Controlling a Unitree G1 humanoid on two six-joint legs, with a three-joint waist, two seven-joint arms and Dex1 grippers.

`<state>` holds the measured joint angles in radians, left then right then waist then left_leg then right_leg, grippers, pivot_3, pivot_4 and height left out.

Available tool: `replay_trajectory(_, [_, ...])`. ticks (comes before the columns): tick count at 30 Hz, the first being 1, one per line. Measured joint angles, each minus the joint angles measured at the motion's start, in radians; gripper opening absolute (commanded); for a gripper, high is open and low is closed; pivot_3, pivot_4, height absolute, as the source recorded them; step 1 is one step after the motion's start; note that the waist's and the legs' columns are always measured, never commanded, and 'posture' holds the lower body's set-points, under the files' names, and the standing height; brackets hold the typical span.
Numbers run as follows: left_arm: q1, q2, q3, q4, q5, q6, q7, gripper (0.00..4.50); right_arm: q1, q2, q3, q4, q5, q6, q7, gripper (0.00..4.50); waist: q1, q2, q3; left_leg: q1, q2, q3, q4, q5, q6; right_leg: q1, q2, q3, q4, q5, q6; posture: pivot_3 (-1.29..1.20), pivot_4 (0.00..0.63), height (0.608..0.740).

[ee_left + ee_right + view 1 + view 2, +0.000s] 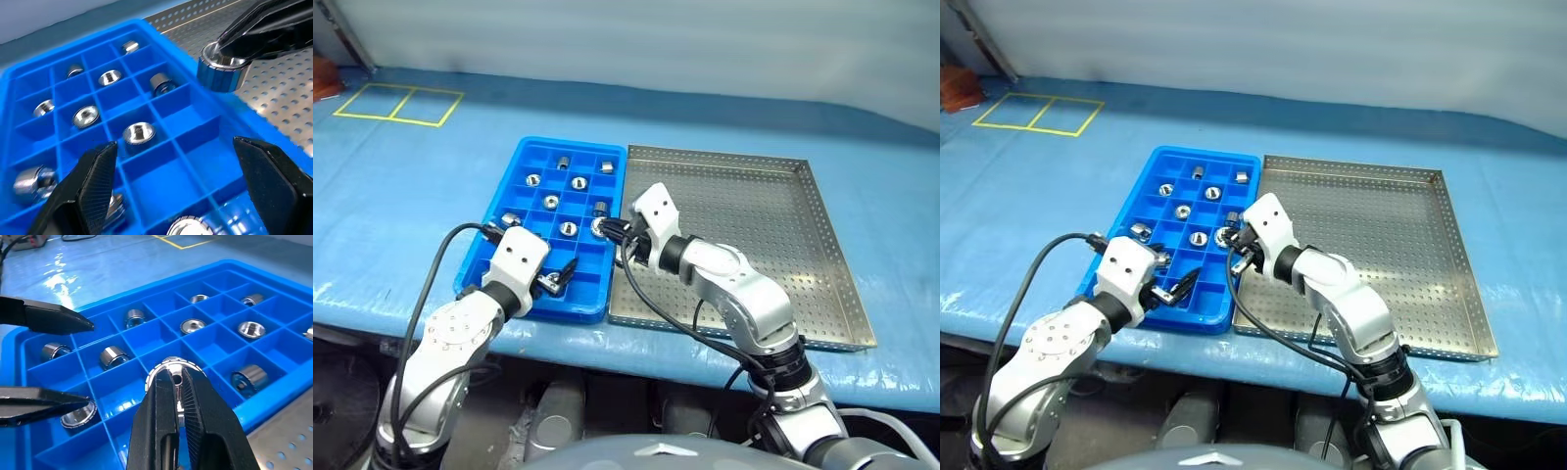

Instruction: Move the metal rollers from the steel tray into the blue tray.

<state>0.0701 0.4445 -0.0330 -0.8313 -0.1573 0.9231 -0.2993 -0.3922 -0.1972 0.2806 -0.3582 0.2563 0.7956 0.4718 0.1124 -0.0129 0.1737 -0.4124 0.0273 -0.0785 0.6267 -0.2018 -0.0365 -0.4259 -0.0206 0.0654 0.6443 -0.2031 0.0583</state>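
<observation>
The blue tray (524, 157) lies left of the steel tray (842, 264), their long sides touching. Several metal rollers (551, 202) sit one to a compartment in the blue tray. My right gripper (607, 231) is shut on one shiny metal roller (166, 368) and holds it just above the blue tray's right-hand column, near the wall that borders the steel tray. That held roller (222, 68) also hangs ahead of my left gripper (176, 156). My left gripper (558, 276) is open over the tray's near compartments with nothing between its fingers. The steel tray's perforated floor (773, 215) shows bare beside my right arm.
Both trays rest on a blue table covering (411, 196) close to its front edge. Yellow tape squares (399, 103) mark the far left, beside a reddish object (323, 78). Black cables (440, 264) loop from both wrists.
</observation>
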Motion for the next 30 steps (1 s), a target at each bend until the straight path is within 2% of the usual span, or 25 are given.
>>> replay_trajectory(6, [0.007,0.000,-0.002,0.000,-0.001,0.004,0.014,4.13,0.004,-0.009,0.012,0.028,-0.002,-0.001,0.004,0.01,0.028,0.000,0.000,-0.001,0.000,0.000,-0.001,0.000,0.000,-0.001,0.000,0.000,0.000,0.000,0.000,0.42,0.150,0.740])
replay_trajectory(12, [-0.008,0.000,-0.013,0.000,-0.002,0.004,0.014,4.13,0.019,-0.021,0.012,0.031,0.003,0.003,0.004,0.01,0.033,0.000,0.000,-0.001,0.000,0.001,-0.001,0.000,0.000,-0.002,0.000,0.000,0.000,0.000,0.000,0.39,0.150,0.740])
replay_trajectory(18, [-0.027,0.000,-0.020,0.004,-0.003,0.003,0.013,4.13,0.032,-0.029,0.012,0.021,0.009,0.013,0.006,1.83,0.032,0.000,0.000,-0.001,0.000,0.001,-0.001,0.000,0.000,-0.002,0.000,0.000,0.000,0.000,0.000,0.37,0.150,0.740])
replay_trajectory(25, [-0.085,-0.028,-0.061,0.052,-0.012,-0.021,-0.001,4.13,0.043,-0.029,-0.077,-0.018,0.002,-0.036,-0.052,1.83,0.032,0.000,0.000,-0.001,0.000,0.001,-0.001,0.000,0.000,-0.001,0.000,0.000,-0.001,0.000,0.000,0.33,0.150,0.740])
replay_trajectory(30, [-0.215,-0.113,-0.117,0.193,-0.012,-0.121,-0.007,4.13,0.055,-0.149,-0.191,-0.011,-0.024,-0.083,-0.060,1.83,0.034,0.000,0.000,-0.002,-0.001,0.001,0.001,0.000,0.000,-0.001,-0.001,0.000,-0.002,0.000,0.000,0.30,0.150,0.740])
